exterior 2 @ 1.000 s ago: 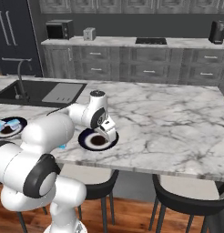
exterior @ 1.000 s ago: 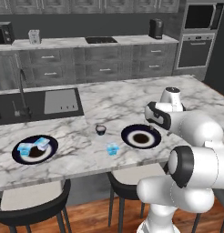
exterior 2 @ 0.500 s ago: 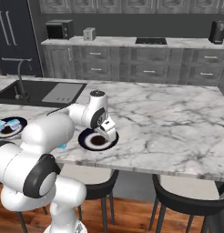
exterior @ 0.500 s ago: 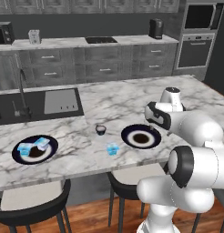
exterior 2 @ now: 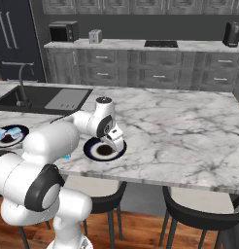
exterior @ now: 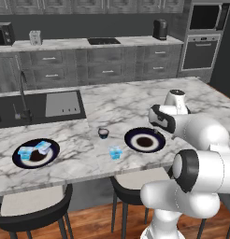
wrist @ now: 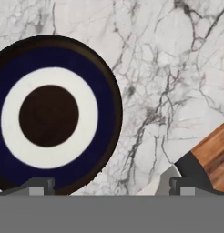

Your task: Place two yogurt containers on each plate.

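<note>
Hovering over near plate (exterior: 145,140), arm bent low, gripper (wrist: 111,185) pointing down, fingers (wrist: 38,185) wide apart, empty

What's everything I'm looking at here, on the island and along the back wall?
plates: two, navy with white ring; near plate bare by the arm, far plate at the island's left
yogurt containers: three, light blue; two on the far plate, one on the marble between the plates
cup: one, dark, behind the lone container
sink: one, dark, left
microwave, toaster, coffee machine: back counter
stools: dark, under the island
end effector: one, open, over the near plate
</note>
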Controlling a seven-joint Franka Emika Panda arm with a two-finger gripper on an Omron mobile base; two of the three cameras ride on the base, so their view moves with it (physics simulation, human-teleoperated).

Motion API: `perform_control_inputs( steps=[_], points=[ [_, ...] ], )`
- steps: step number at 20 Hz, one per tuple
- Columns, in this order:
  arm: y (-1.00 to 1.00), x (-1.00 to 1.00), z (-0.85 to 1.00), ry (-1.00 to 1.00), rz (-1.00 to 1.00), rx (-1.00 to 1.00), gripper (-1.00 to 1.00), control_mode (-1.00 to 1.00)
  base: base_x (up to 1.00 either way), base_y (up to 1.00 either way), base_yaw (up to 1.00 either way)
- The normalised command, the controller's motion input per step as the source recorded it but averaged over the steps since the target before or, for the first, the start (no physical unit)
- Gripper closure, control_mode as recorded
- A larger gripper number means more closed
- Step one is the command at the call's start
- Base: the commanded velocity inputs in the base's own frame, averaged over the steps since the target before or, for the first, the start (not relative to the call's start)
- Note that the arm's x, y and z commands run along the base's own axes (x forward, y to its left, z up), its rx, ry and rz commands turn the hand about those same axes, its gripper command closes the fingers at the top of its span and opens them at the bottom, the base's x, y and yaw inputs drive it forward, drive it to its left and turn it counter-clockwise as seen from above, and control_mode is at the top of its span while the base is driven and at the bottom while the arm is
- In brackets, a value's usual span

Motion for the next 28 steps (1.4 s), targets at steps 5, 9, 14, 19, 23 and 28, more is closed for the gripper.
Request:
perform_control_inputs(
  steps=[5, 9, 14, 19, 23, 28],
  points=[
    [0.34, -0.03, -0.07, 0.05, 0.01, -0.14, -1.00, -1.00, 0.00, 0.00, 0.00],
    [0.62, -0.08, 0.03, 0.00, 0.40, -0.02, -1.00, -1.00, 0.00, 0.00, 0.00],
    [0.75, -0.01, 0.00, 0.01, 0.52, 0.00, -1.00, -1.00, 0.00, 0.00, 0.00],
    [0.77, 0.00, 0.00, 0.07, 0.44, 0.00, -1.00, -1.00, 0.00, 0.00, 0.00],
    [0.77, 0.04, -0.06, 0.06, 0.22, 0.00, -1.00, -1.00, 0.00, 0.00, 0.00],
    [0.58, 0.12, -0.08, 0.17, 0.01, 0.01, -1.00, -1.00, 0.00, 0.00, 0.00]
  ],
)
